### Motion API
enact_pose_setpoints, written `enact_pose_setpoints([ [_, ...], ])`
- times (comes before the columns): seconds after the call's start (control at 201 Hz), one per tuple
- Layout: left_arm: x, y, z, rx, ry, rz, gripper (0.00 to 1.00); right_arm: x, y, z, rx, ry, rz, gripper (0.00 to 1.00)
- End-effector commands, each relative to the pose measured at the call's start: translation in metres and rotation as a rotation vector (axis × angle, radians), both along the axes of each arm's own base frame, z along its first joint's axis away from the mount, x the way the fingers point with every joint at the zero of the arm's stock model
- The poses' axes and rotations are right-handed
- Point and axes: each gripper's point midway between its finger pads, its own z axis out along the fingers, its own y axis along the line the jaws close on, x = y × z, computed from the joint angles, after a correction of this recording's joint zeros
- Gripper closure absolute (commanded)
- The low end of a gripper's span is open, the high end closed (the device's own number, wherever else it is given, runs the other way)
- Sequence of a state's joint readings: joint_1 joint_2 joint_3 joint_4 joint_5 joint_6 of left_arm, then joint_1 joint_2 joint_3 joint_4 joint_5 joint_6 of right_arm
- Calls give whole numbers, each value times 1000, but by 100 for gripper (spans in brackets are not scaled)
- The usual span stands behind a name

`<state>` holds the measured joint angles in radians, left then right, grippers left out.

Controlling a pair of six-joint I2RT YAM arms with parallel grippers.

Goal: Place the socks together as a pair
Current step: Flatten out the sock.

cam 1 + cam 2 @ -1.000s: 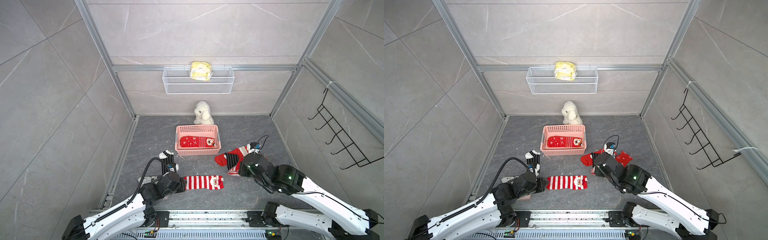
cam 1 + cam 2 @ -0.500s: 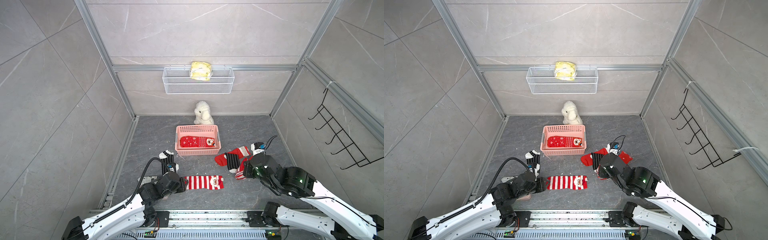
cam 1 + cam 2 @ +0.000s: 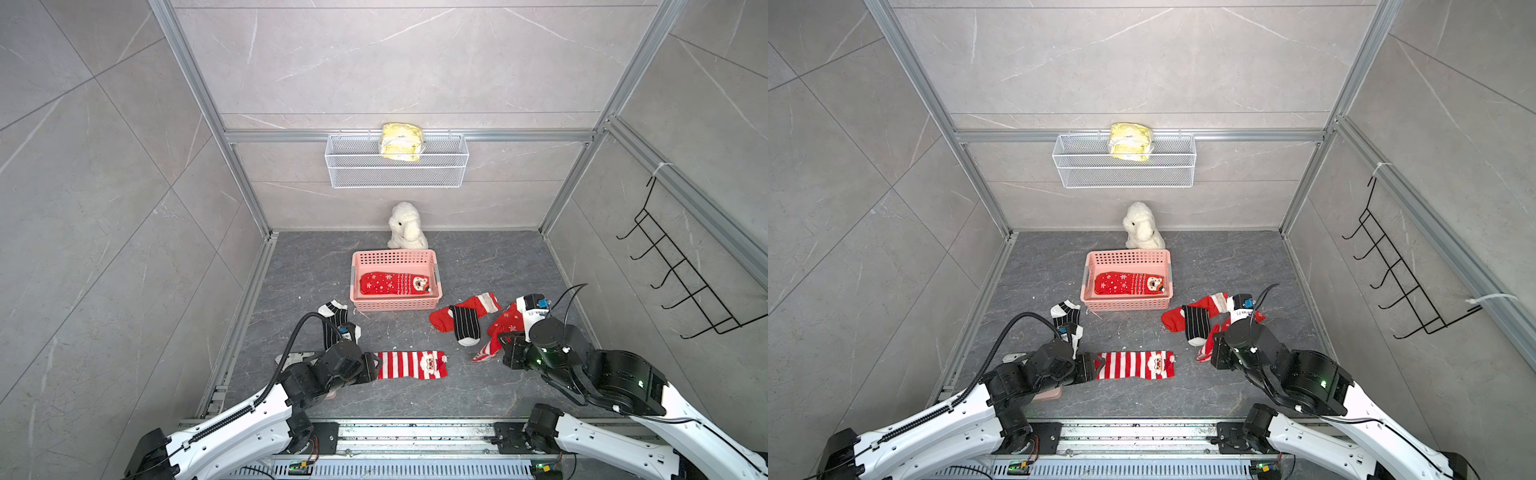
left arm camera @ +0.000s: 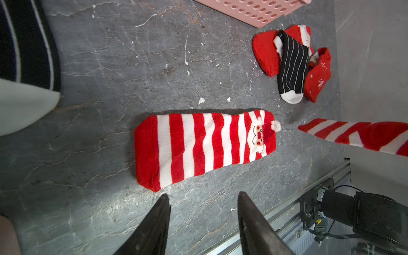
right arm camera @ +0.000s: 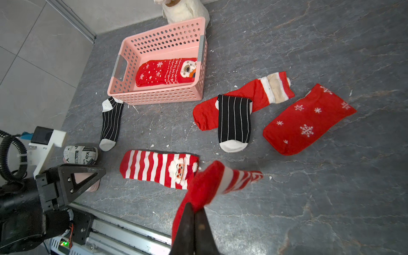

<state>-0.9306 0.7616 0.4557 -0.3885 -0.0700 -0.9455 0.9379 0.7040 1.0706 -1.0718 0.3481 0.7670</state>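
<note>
Obs.: the flat striped sock (image 3: 411, 365) lies near the front edge of the surface (image 3: 478, 266), spread out. Its long axis runs parallel to that edge: the plain red end points to the left edge, the Santa-face end to the right edge.

Left pincer (image 4: 203, 195): jaws apart, nothing between them. It sits just beside the plain red end and is not touching it in the left wrist view.

Right pincer (image 5: 194, 209): jaws pressed together on the red end of the hanging striped sock (image 5: 220, 178), the mate. The sock trails away from the pincer toward the left edge. In the left wrist view its free tip comes close to the Santa-face end with a bare strip of surface between them. Cannot tell whether the tip touches the surface.

Key relation: the mate sits off the Santa-face end, roughly on the same line as the flat sock's long axis. Judgement: the carry should run along that axis toward the left edge, then lower the mate so the two lengths overlap. The right arm has the load. The left arm is nearer the target but empty, and could pin the plain red end.

Risk (judgement): the trailing tip may drag over the flat sock and rumple it.

Elsewhere: one snowflake sock (image 3: 392, 284) lies inside the pink basket (image 3: 395, 254), well clear of the path.
</note>
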Motion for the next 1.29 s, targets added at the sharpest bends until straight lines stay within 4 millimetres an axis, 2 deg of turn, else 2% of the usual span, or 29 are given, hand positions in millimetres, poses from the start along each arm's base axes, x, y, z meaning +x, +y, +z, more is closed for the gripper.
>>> enact_pose_setpoints([
  [0.0,6,-11,21,-38,-46,-32,49,-7,-4,-7,-7,38,2,100],
  [0.085,7,-11,21,-37,-49,-27,48,-1,1,-12,-12,35,-13,100],
  [0.219,8,-10,23,-38,-54,-15,46,23,16,-21,-70,0,-45,100],
  [0.403,8,-2,23,-40,-60,17,44,61,77,-29,-106,-12,41,100],
  [0.527,7,6,24,-44,-70,41,43,79,115,-37,-121,3,101,100],
  [0.632,5,15,23,-29,-75,62,43,84,138,-48,-100,36,149,100],
  [0.766,5,22,21,-20,-86,81,43,76,170,-66,-20,103,249,100],
  [0.896,5,25,20,-19,-89,92,43,69,171,-81,-21,145,248,100],
  [1.035,5,24,19,-11,-86,90,43,60,162,-88,-27,162,238,100],
  [1.289,7,20,18,-4,-79,84,43,45,124,-71,-75,136,211,100],
])
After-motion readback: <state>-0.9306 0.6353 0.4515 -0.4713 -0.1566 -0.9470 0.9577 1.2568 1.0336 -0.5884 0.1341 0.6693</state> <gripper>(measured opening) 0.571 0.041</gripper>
